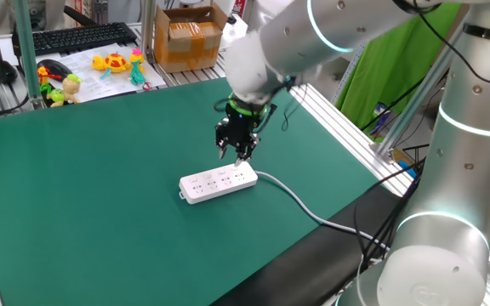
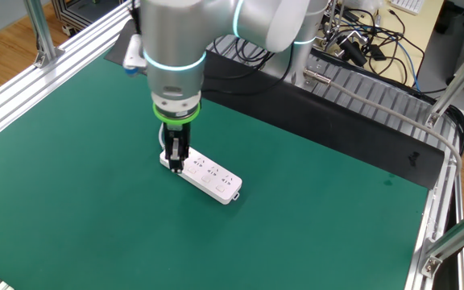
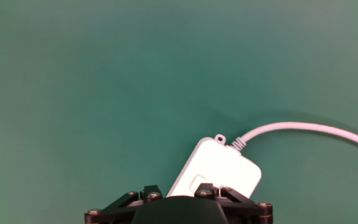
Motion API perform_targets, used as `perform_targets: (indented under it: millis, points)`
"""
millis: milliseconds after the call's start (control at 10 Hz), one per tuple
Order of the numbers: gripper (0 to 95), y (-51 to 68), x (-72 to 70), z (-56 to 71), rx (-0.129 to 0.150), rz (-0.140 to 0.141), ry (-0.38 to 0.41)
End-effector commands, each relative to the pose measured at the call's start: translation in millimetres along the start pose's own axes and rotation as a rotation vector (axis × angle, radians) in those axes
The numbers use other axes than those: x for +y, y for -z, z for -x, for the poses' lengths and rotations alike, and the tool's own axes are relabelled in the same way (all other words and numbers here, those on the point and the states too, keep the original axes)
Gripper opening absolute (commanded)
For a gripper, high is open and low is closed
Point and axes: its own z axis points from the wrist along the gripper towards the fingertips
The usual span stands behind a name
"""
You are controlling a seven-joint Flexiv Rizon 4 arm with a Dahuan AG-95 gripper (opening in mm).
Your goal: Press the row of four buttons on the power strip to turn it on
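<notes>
The power strip [image 1: 218, 181] lies flat near the middle of the green mat, a white bar with dark socket holes [image 2: 212, 173]. Its whitish cable [image 1: 313, 212] runs off toward the mat's right edge. My gripper [image 1: 238, 157] points straight down over the strip's cable end [image 3: 219, 168], its black fingers close above or on the top face; I cannot tell if they touch it. The hand view shows only the finger bases and the strip's rounded end with the cable [image 3: 303, 129]. The four buttons are small but can be made out. No view shows the fingertips clearly.
Toys [image 1: 113, 64], a keyboard [image 1: 79, 36] and a cardboard box [image 1: 190, 38] sit beyond the mat's far edge. Aluminium rails [image 2: 22, 89] frame the mat. Loose black cables [image 2: 377, 40] lie behind the robot base.
</notes>
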Motion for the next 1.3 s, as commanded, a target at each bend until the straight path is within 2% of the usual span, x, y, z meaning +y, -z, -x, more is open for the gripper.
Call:
perform_targets:
  millis: [100,200,300,400,500,600,1300]
  points:
    - [57.0,-1.3,1.4,0.7,0.054,0.012,-0.004]
    - [57.0,-2.8,2.1,-0.5,0.054,0.013,0.008]
    - [38.0,-5.5,3.8,-1.6,0.053,0.019,0.011]
    - [38.0,-7.3,4.4,-3.0,0.053,0.025,0.008]
    - [57.0,-8.7,4.5,-4.3,0.041,0.039,-0.001]
    - [57.0,-9.8,4.6,-5.2,0.017,0.054,0.005]
    - [57.0,-21.0,10.2,-1.0,0.007,0.047,0.018]
